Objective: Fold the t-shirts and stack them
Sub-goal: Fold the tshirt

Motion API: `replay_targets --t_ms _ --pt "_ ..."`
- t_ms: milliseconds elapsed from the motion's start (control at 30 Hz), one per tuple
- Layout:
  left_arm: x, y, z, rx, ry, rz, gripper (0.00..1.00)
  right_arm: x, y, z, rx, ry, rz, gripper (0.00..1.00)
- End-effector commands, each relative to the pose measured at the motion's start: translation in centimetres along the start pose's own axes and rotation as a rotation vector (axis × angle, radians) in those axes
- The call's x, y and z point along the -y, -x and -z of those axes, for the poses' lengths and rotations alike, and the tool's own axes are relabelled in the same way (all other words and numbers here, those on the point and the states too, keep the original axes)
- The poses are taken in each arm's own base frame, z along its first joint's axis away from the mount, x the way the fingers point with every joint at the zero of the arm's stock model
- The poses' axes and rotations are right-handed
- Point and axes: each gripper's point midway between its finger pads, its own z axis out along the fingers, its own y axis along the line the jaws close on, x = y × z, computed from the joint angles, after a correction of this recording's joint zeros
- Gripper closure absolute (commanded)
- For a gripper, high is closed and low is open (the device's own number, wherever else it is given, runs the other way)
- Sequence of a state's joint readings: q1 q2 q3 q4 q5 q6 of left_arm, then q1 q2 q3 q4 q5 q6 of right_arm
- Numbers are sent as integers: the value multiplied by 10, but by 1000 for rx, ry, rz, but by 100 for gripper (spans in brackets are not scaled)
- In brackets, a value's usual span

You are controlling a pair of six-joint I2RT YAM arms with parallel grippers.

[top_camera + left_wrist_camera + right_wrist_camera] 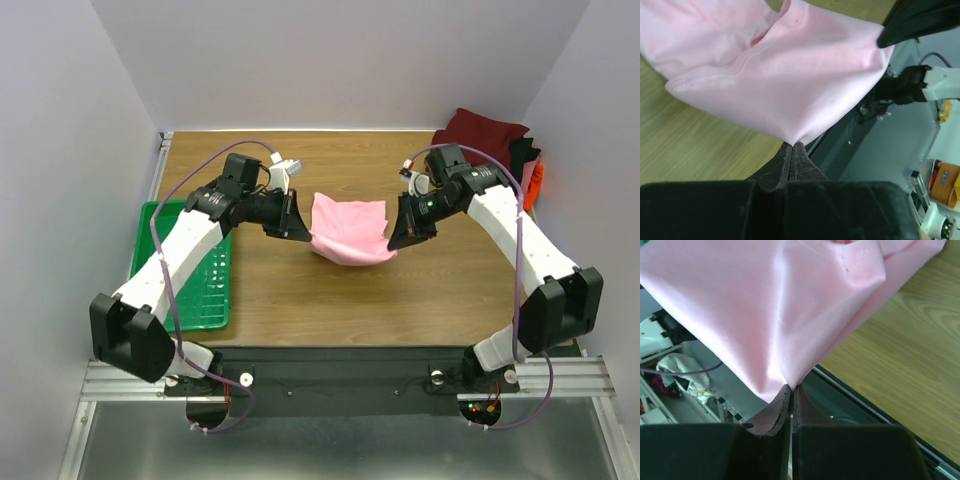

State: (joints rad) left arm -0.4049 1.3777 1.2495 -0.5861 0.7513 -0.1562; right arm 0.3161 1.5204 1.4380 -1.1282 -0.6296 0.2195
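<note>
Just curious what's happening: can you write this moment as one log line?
left gripper: shut on pink shirt | right gripper: shut on pink shirt | pink shirt: hanging between them | dark shirts: piled far right

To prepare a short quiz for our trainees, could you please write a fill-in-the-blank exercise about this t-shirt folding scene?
1. The held t-shirt, pinched by the left gripper and the right gripper, is ____ in colour.
2. The green tray lies beside the ____ arm.
3. The dark red t-shirt lies in the far ____ corner.
Missing words: pink; left; right.
</note>
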Motion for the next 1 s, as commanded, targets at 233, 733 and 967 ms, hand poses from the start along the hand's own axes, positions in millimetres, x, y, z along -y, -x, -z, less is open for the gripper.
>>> replay_targets --t_ms 233,733,967 --pt "13 -9 -10 -45 -145 54 100 -7 9 -6 16 21 -73 100" --pt "-48 -6 -46 -120 -65 181 100 42 49 -59 -18 -90 -149 100" --pt "-62 7 -59 -127 -74 195 100 54 68 -67 -12 -81 -165 100"
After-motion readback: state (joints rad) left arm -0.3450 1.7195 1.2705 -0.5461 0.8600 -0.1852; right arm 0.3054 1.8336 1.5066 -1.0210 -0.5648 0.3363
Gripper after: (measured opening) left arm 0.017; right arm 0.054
